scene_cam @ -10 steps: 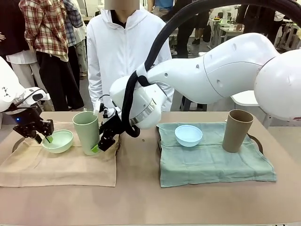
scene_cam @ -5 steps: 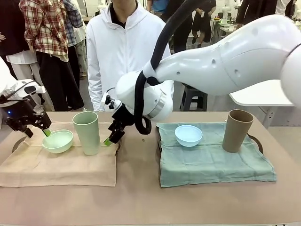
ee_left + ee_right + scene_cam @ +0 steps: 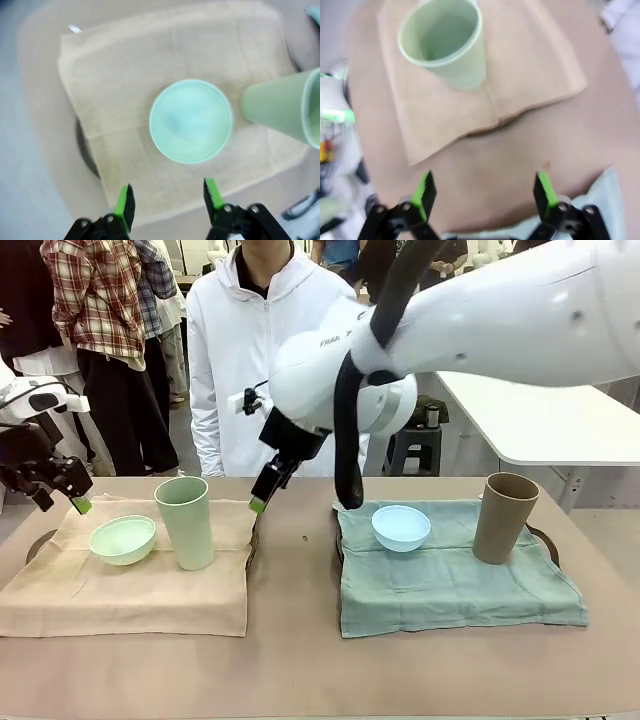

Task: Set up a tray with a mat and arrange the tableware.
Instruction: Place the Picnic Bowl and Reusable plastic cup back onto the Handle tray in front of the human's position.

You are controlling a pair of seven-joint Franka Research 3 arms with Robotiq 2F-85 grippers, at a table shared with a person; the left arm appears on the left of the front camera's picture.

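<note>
Brown paper-like covering spreads over our desk (image 3: 300, 640), smooth and matte from edge to edge. On our left half lies a beige mat (image 3: 130, 585), draped over a dark tray (image 3: 36, 543) whose rim peeks out at the far left corner. On the mat stand the pale green bowl (image 3: 123, 539) and, just beside it, the upright pale green cup (image 3: 185, 522), close but apart. On our right half a green mat (image 3: 450, 575) covers a second tray (image 3: 545, 537); the light blue bowl (image 3: 401, 527) sits near its back left, and the brown cup (image 3: 504, 517) stands upright near its back right, well apart from the bowl.

Our left tool (image 3: 62, 496) hangs above the left edge of the desk, raised off the beige mat; in its wrist view its green pads (image 3: 123, 201) stand spread with nothing between them, looking down on the pale green bowl. Our right tool (image 3: 266, 488) hangs in the air over the gap between the two mats, behind the pale green cup; its wrist view shows its fingers wide apart and empty above bare desk.

Across the desk a person in a white hooded jacket (image 3: 255, 350) stands facing us. Behind, another person in a plaid shirt (image 3: 95, 295) stands at the left, and a white table (image 3: 540, 425) shows at the right.
</note>
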